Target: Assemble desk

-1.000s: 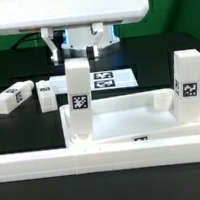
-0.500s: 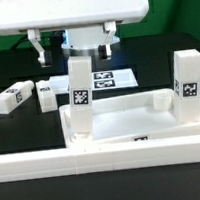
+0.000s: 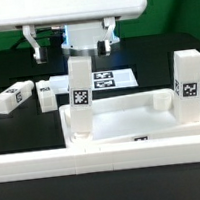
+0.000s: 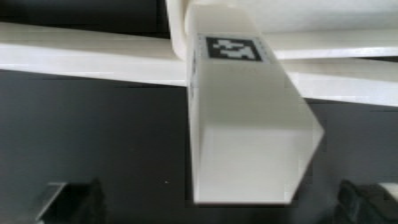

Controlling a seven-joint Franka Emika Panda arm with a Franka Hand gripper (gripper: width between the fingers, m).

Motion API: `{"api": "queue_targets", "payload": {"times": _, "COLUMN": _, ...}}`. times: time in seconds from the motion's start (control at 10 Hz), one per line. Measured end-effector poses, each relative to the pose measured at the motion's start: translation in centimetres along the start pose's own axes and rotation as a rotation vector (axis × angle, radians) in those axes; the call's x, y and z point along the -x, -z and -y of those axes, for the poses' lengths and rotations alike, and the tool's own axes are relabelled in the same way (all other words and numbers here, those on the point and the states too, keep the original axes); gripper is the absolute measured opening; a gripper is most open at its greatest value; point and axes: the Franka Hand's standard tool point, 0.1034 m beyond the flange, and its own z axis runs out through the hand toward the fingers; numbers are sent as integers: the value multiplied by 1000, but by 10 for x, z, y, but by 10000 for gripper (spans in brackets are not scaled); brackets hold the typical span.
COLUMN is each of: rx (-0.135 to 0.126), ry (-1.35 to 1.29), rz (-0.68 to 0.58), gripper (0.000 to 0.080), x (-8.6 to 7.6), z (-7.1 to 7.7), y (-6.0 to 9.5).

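1. Gripper [image 3: 72, 49] stands spread over the upright white square-section plastic leg [image 3: 80, 98], pinching nothing.
2. This leg stands at a corner of the white rimmed tray-like desk top [image 3: 121, 124].
3. We should rise straight up, without brushing the leg.

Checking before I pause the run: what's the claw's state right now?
Claw: open, jaws spread wide, holding nothing; the upright desk leg under it stands untouched.
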Motion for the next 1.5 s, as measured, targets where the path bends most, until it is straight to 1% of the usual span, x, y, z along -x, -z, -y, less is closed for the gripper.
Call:
{"api": "queue_targets", "payload": {"times": 0.1, "rx": -11, "ry": -2, "rz": 10, "gripper": 649, "x": -4, "z": 0, "y": 7}}
{"api": "queue_targets", "payload": {"times": 0.2, "rx": -10, "ry": -2, "rz": 10, "gripper": 649, "x": -4, "z": 0, "y": 5}}
{"api": "queue_targets", "payload": {"times": 0.3, "rx": -22, "ry": -3, "rz": 34, "gripper": 649, "x": -1, "z": 3, "y": 4}}
{"api": "queue_targets", "payload": {"times": 0.4, "rx": -21, "ry": -3, "rz": 32, "gripper": 649, "x": -2, "z": 3, "y": 4}}
{"api": "queue_targets", "payload": {"times": 0.5, "rx": -36, "ry": -9, "rz": 66, "gripper": 649, "x": 2, "z": 6, "y": 2}}
{"api": "queue_targets", "payload": {"times": 0.6, "rx": -64, "ry": -23, "rz": 160, "gripper": 649, "x": 7, "z": 12, "y": -2}}
{"api": "queue_targets", "payload": {"times": 0.7, "rx": -75, "ry": -23, "rz": 229, "gripper": 649, "x": 4, "z": 13, "y": -5}}
{"api": "queue_targets", "payload": {"times": 0.8, "rx": -77, "ry": -24, "rz": 263, "gripper": 649, "x": 1, "z": 11, "y": -9}}
{"api": "queue_targets", "payload": {"times": 0.9, "rx": -86, "ry": -19, "rz": 338, "gripper": 649, "x": 7, "z": 10, "y": -11}}
{"api": "queue_targets", "payload": {"times": 1.0, "rx": -84, "ry": -21, "rz": 336, "gripper": 649, "x": 2, "z": 5, "y": -14}}
{"api": "queue_targets", "payload": {"times": 1.2, "rx": -85, "ry": -19, "rz": 335, "gripper": 649, "x": 3, "z": 7, "y": -14}}
{"api": "queue_targets", "payload": {"times": 1.3, "rx": -82, "ry": -19, "rz": 337, "gripper": 649, "x": 3, "z": 6, "y": -15}}
{"api": "queue_targets", "payload": {"times": 1.5, "rx": -53, "ry": 3, "rz": 354, "gripper": 649, "x": 9, "z": -5, "y": -20}}
